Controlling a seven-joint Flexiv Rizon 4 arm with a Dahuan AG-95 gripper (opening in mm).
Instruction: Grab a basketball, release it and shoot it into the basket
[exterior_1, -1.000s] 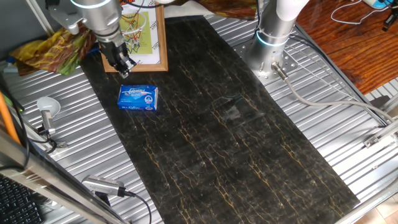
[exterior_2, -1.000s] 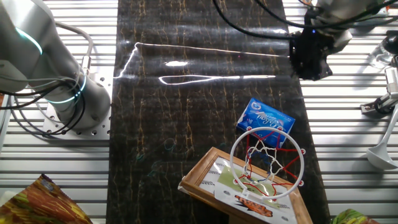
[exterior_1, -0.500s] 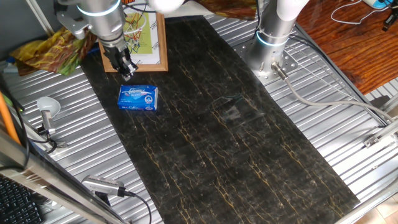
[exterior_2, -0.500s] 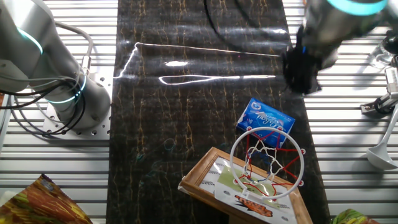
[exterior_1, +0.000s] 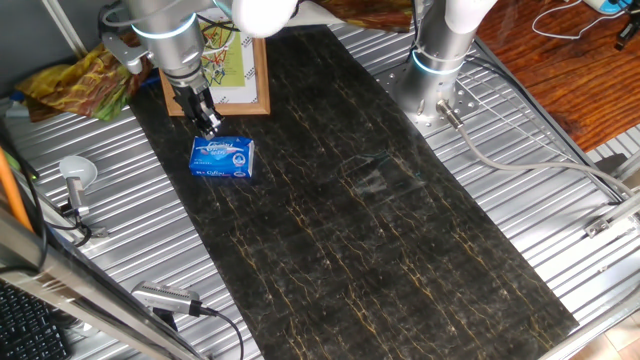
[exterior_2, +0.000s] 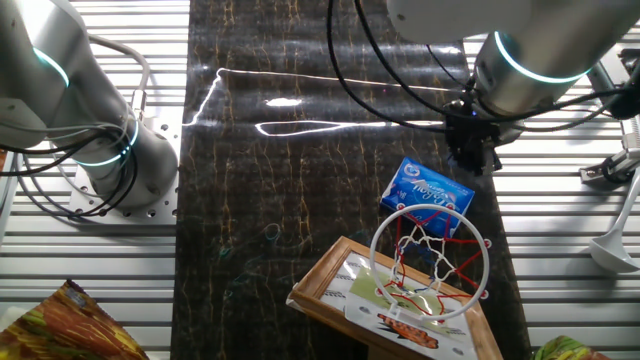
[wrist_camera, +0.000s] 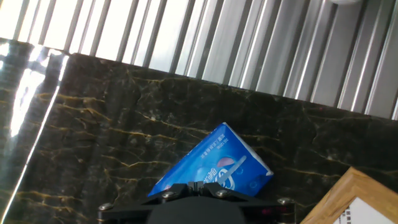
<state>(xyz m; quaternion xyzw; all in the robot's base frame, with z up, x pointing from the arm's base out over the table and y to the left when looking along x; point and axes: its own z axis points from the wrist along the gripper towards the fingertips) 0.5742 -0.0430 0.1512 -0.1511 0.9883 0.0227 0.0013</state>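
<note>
Dark marbled matting (exterior_1: 380, 200) with gold veins runs down a ribbed metal table (exterior_1: 540, 190), and the miniature hoop with a red-and-white net on a wooden-framed backboard (exterior_2: 430, 250) stands at its far end in one fixed view. A blue-and-white rectangular packet (exterior_1: 223, 158) lies just before the backboard. The black two-finger gripper (exterior_1: 207, 121) hangs close above that packet; its fingers are pressed together.

The tiny orange basketball is not visible in any picture, so where it lies is unknown. Judged from this, the grab itself appears not yet done, and the release and shot remain.

Only the other fixed view shows the ring and net clearly from above, with the packet touching or just beside the rim. Looking along the fingers, the hand view shows the packet tilted on the matting and a backboard corner (wrist_camera: 364, 199), but no ball.
</note>
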